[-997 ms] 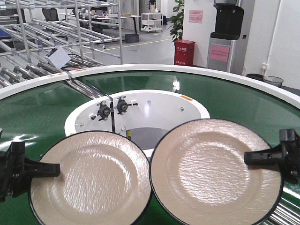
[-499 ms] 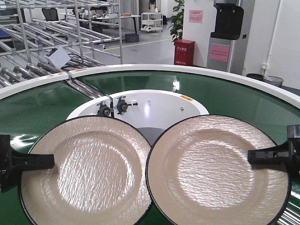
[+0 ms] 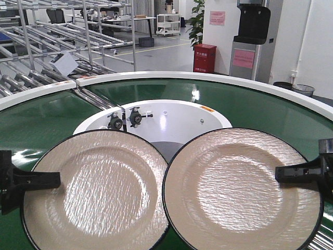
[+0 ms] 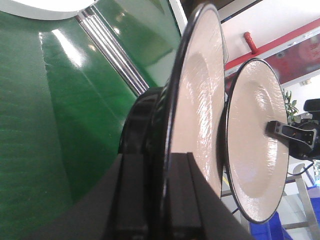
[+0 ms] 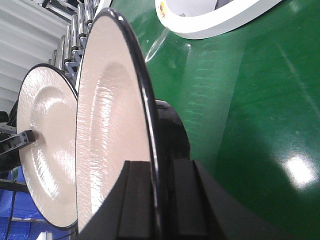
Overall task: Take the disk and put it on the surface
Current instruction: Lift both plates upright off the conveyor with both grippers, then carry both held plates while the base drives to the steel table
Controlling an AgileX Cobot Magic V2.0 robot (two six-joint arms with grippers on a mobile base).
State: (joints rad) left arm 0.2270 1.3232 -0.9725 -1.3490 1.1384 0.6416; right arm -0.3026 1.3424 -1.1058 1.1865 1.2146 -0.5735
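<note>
- Two cream disks with thin black edges are seen side by side in the front view, faces turned toward the camera, each gripped at its outer edge by one arm
- The left disk (image 3: 96, 192) is held by the left hand (image 3: 52, 180), which is clamped on the disk's left edge; in the left wrist view the black fingers (image 4: 132, 200) are seen closed on either side of the edge (image 4: 197, 100)
- The right disk (image 3: 242, 190) is held by the right hand (image 3: 283, 173), which is clamped on the disk's right edge; in the right wrist view the edge (image 5: 110, 115) is seen pinched between the two black fingers (image 5: 137, 200)
- Both disks are held over the green conveyor belt (image 3: 47, 120), whose curved surface is seen beside their dark backs in the wrist views
- The inner edges of the two disks are brought close together near the middle of the front view; whether they touch cannot be told
- A white rim (image 3: 208, 77) is seen along the belt's outer curve, and a white round hub (image 3: 171, 117) is enclosed by the belt's inner curve, just behind the disks
- Metal roller racks (image 3: 67, 31) and a red cabinet (image 3: 205, 58) are seen on the floor beyond the belt
</note>
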